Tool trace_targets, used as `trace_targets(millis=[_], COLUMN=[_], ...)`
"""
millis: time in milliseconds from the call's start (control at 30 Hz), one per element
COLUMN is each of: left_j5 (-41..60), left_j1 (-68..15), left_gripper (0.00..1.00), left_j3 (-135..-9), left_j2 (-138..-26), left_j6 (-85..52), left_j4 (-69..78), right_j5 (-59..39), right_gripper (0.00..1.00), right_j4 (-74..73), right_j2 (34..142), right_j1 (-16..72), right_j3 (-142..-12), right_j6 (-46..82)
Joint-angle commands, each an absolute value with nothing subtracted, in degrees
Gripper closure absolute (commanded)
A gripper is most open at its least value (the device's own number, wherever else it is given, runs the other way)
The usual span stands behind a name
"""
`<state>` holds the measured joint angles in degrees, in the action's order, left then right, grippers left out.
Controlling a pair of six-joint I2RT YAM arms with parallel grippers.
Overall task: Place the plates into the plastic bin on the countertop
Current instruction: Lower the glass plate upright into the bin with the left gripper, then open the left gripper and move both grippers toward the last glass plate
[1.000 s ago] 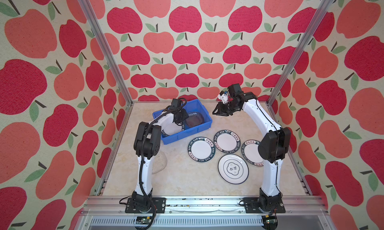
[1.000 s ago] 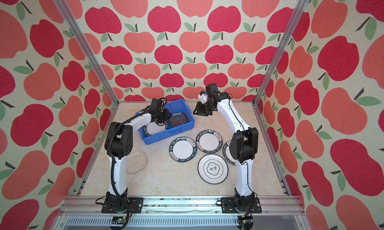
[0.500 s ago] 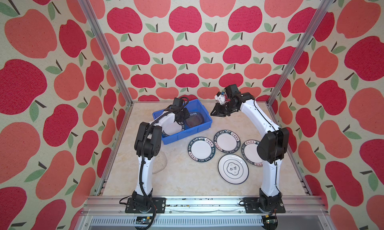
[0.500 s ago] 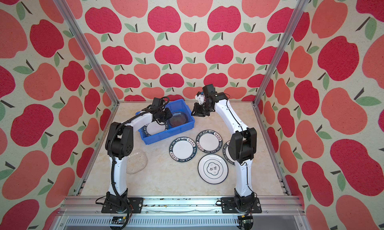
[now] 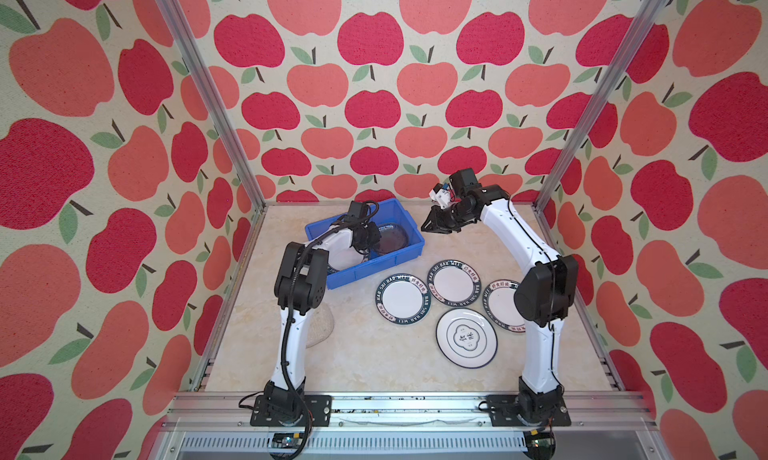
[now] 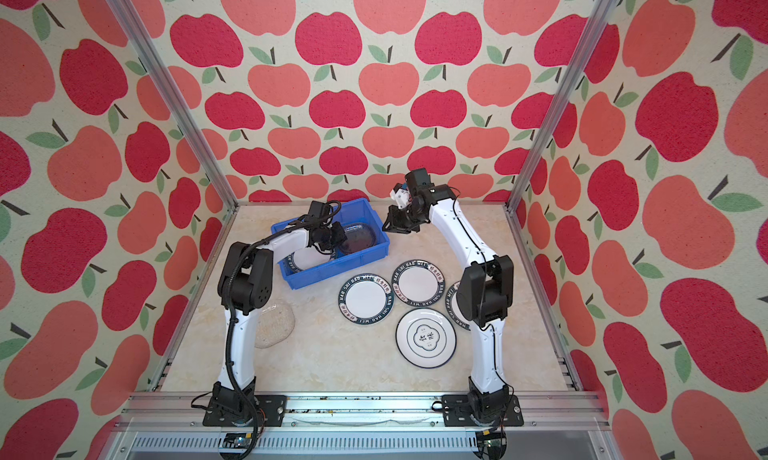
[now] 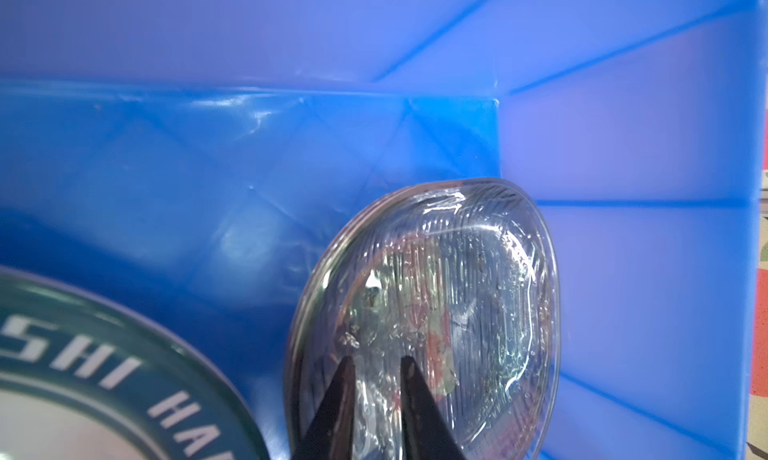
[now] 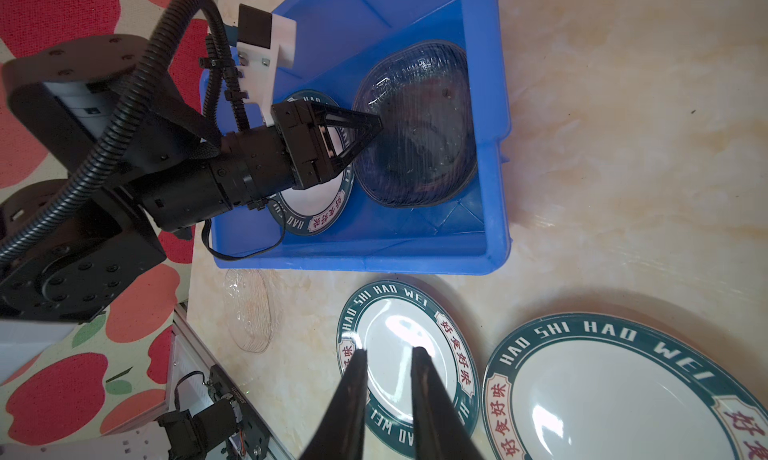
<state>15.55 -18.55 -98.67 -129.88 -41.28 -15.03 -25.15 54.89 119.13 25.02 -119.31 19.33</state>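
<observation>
The blue plastic bin [image 5: 374,267] [image 6: 340,267] sits at the back left of the countertop [image 5: 365,354]. It holds a stack of clear glass plates [image 5: 390,238] [image 7: 457,312] [image 8: 419,125] and a white lettered plate [image 6: 305,260] [image 8: 316,204]. My left gripper [image 5: 372,235] [image 7: 378,360] is inside the bin over the glass stack, its jaws almost together with nothing between them. My right gripper [image 5: 428,226] [image 8: 388,350] hovers right of the bin, nearly shut and empty. Three lettered plates [image 5: 402,299] [image 5: 454,282] [image 5: 500,304] and an emblem plate [image 5: 466,337] lie on the countertop.
One clear glass plate [image 6: 274,323] [image 8: 249,312] lies near the left rail, partly behind my left arm. My right arm's elbow [image 5: 546,292] hangs over the rightmost lettered plate. Apple-patterned walls and aluminium rails [image 5: 395,400] close in the countertop.
My left jaws have narrowed inside the bin above the glass stack. My right gripper has drifted slightly left toward the bin and its jaws have narrowed too.
</observation>
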Motion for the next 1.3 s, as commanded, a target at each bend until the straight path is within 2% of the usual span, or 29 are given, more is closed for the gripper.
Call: trace_targets(millis=[0,200,333,500,533,600,633,733,900,1067,1267], left_j5=[16.6,16.8,16.2,15.5,14.9,13.3,12.6,11.8,11.8,3.1,-9.0], left_j1=[-18.7,-18.7,-18.6,-18.0,-17.9,-17.8,-17.8,-18.1,-20.3,-27.5,-36.3], left_gripper=[0.77,0.77,0.67,0.41,0.33,0.08,0.01,0.01,0.01,0.01,0.01], left_j3=[-99.8,-100.2,-102.2,-107.0,-107.5,-106.7,-105.8,-99.9,-82.3,-66.5,-48.8], left_j2=[-131.5,-131.2,-129.3,-127.2,-126.2,-123.3,-121.3,-113.9,-97.4,-78.1,-54.3], left_j6=[-41.9,-41.7,-39.6,-36.5,-35.8,-34.6,-34.2,-33.9,-36.2,-36.4,-40.8], left_j4=[-14.4,-14.4,-14.7,-17.1,-17.8,-18.3,-18.6,-18.5,-13.9,-15.5,-15.3], right_j5=[-26.0,-26.3,-27.7,-27.7,-27.4,-26.7,-26.6,-26.5,-23.8,-22.1,-19.2], right_gripper=[0.77,0.78,0.78,0.77,0.76,0.75,0.74,0.71,0.64,0.60,0.56], right_j4=[55.0,54.6,53.2,50.7,49.7,46.7,44.5,37.3,29.5,25.2,25.2], right_j2=[118.9,118.2,117.4,115.8,115.1,113.2,112.0,107.9,102.0,97.8,99.4], right_j1=[25.0,25.0,25.5,28.6,29.6,31.8,33.1,36.9,42.3,45.9,52.2], right_j3=[-119.4,-119.4,-119.4,-118.2,-117.6,-114.7,-112.5,-105.0,-93.8,-85.4,-83.2], right_j6=[18.7,18.7,19.1,19.2,19.3,19.9,20.4,22.3,22.7,23.4,20.7])
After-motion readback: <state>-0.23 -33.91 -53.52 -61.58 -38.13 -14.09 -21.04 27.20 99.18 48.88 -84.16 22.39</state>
